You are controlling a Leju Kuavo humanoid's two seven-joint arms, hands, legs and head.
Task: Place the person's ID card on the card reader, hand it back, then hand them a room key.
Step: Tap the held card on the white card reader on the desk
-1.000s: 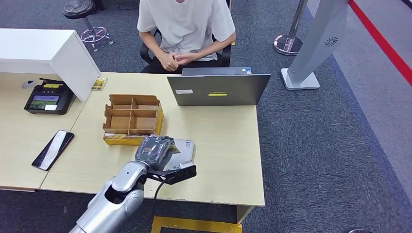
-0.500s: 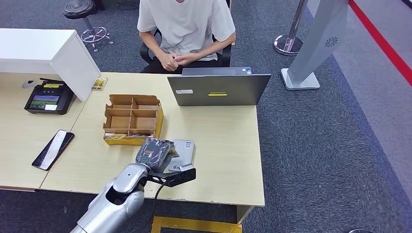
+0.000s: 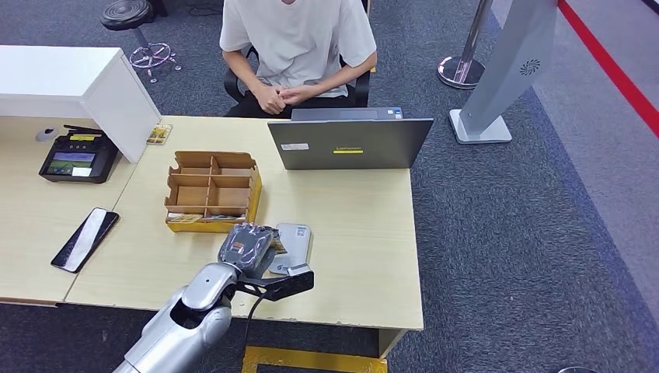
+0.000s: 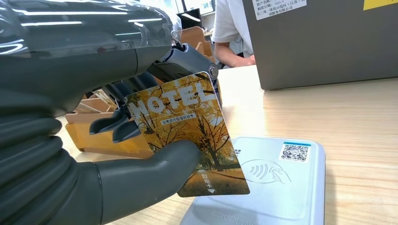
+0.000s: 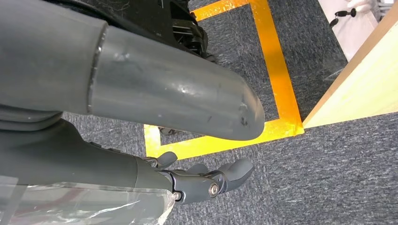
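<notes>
1 card (image 4: 187, 136), printed "HOTEL" over autumn trees, pinched in the left robot hand (image 3: 247, 247); it has stayed between the divided box (image 3: 211, 190) and the surface's (image 3: 365, 233) near edge, over the card reader (image 3: 291, 241). Looks like the room key, handover pending. Laptop (image 3: 350, 144): "Lenovo". Right robot hand (image 5: 206, 183) hangs empty, fingers loosely curled.

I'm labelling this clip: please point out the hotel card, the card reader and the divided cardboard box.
Yellow autumn-print hotel card (image 4: 187, 136): left wrist view, middle of its printed face.
Pale grey flat card reader (image 4: 277, 173): left wrist view, top surface.
Brown divided cardboard box (image 3: 211, 178): head view, central divider.
</notes>
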